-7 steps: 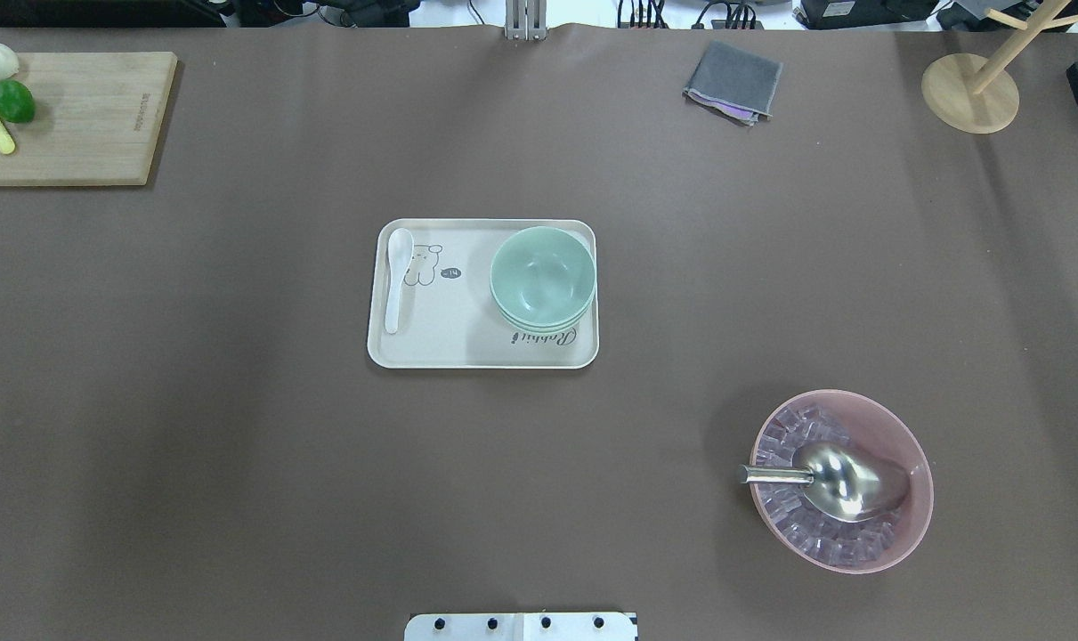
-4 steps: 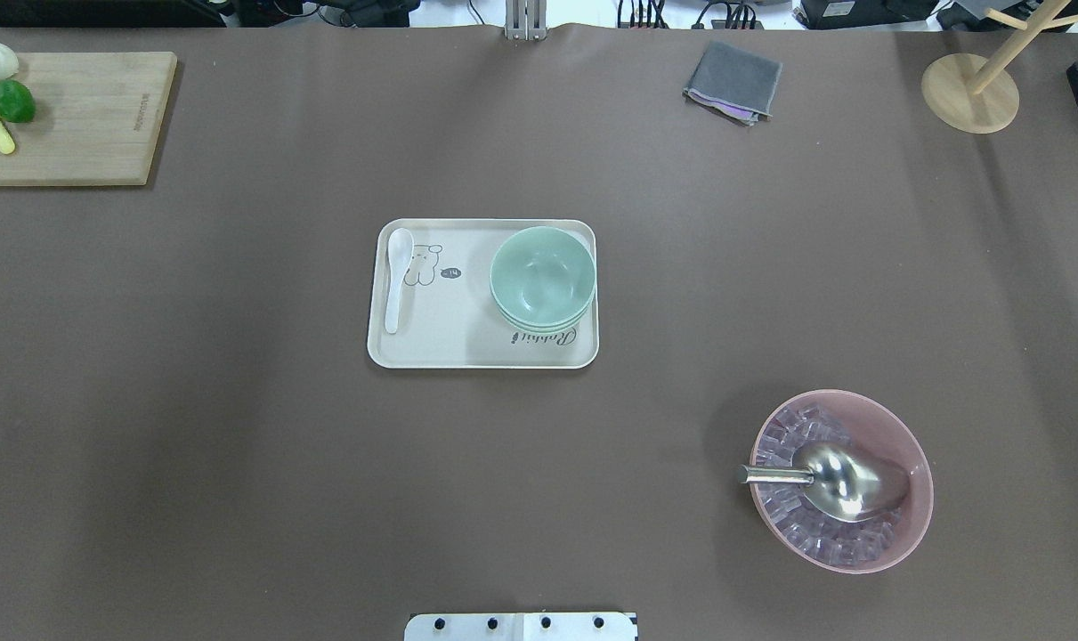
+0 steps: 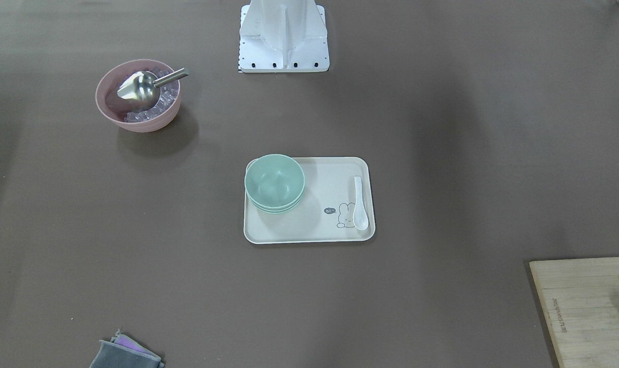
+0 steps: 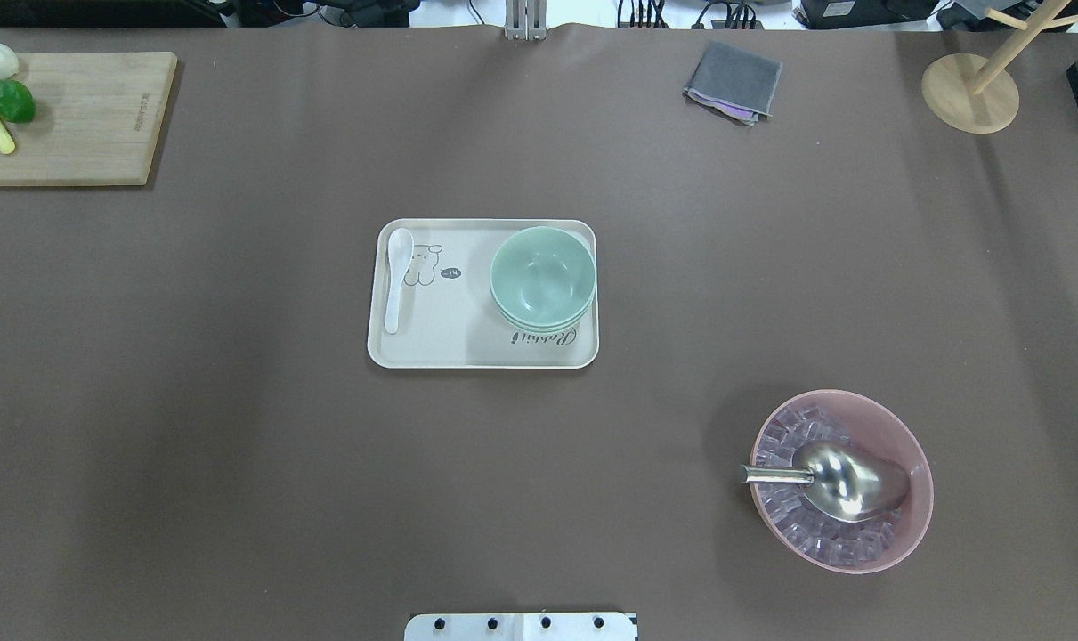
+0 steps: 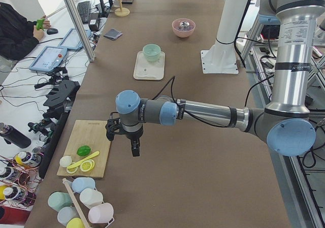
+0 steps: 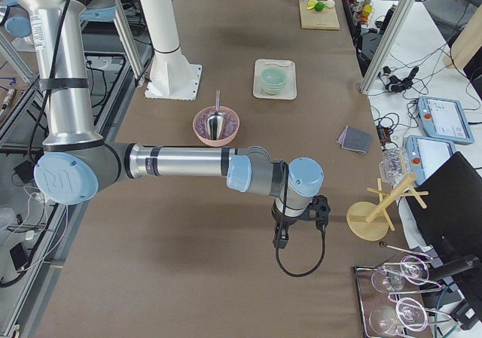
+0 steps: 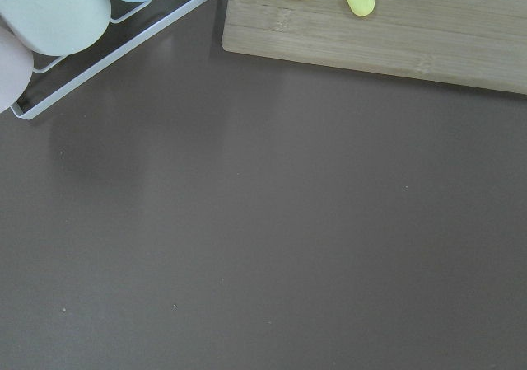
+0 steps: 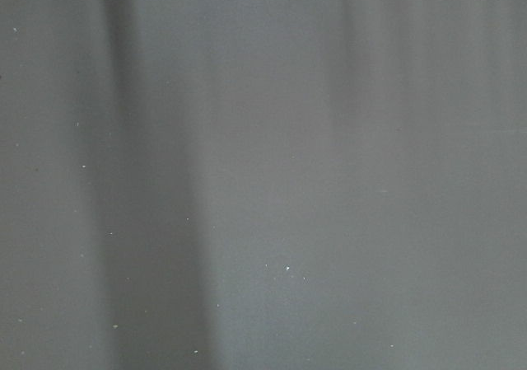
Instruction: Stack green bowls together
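The green bowls [image 4: 543,276] sit nested in one stack at the right end of a cream tray [image 4: 467,343] in mid-table; three rims show at the stack's edge [image 3: 274,181]. Both arms are far from the stack. My left gripper [image 5: 134,149] hangs over the table beside the cutting board, at the robot's left end. At the opposite end my right gripper [image 6: 280,240] hangs near a wooden stand. Both grippers show only in the side views, so I cannot tell whether they are open or shut. Neither wrist view shows fingers.
A white spoon [image 4: 396,278] lies on the tray's left end. A pink bowl [image 4: 914,463] of ice cubes holds a metal scoop [image 4: 846,481]. A cutting board [image 4: 85,125], a grey cloth [image 4: 733,80], a wooden stand [image 4: 970,89] and a cup rack [image 5: 84,202] line the table's edges. A person [image 5: 15,32] sits beside the table.
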Robot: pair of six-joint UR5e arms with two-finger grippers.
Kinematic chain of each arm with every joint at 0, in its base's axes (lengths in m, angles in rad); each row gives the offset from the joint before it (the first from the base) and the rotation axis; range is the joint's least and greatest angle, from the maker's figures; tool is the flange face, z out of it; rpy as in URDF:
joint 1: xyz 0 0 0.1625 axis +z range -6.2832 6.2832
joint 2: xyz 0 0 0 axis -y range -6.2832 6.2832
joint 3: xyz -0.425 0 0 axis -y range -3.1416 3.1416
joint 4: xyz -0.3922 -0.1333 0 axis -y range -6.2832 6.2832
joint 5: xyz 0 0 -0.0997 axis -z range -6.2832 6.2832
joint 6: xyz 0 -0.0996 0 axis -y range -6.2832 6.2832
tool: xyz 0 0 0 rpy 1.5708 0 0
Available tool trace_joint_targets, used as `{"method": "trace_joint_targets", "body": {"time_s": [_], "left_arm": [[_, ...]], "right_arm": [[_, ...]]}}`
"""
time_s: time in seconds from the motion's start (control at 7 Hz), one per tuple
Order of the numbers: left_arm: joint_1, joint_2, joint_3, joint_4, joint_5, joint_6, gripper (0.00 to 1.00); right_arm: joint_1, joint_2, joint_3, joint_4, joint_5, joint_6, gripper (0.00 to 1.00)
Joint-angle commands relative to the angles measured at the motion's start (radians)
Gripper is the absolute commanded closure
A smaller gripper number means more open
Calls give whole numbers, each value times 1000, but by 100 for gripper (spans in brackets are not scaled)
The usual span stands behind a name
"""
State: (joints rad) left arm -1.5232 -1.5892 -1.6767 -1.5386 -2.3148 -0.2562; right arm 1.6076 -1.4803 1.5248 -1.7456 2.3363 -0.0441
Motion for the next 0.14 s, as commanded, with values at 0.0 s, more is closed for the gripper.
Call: {"method": "trace_joint_targets", "body": {"time_s": [0.0], "left_arm": [[0,0,0,2,0,-2,1]], "right_arm": [[0,2,1,0,0,1,0]]}}
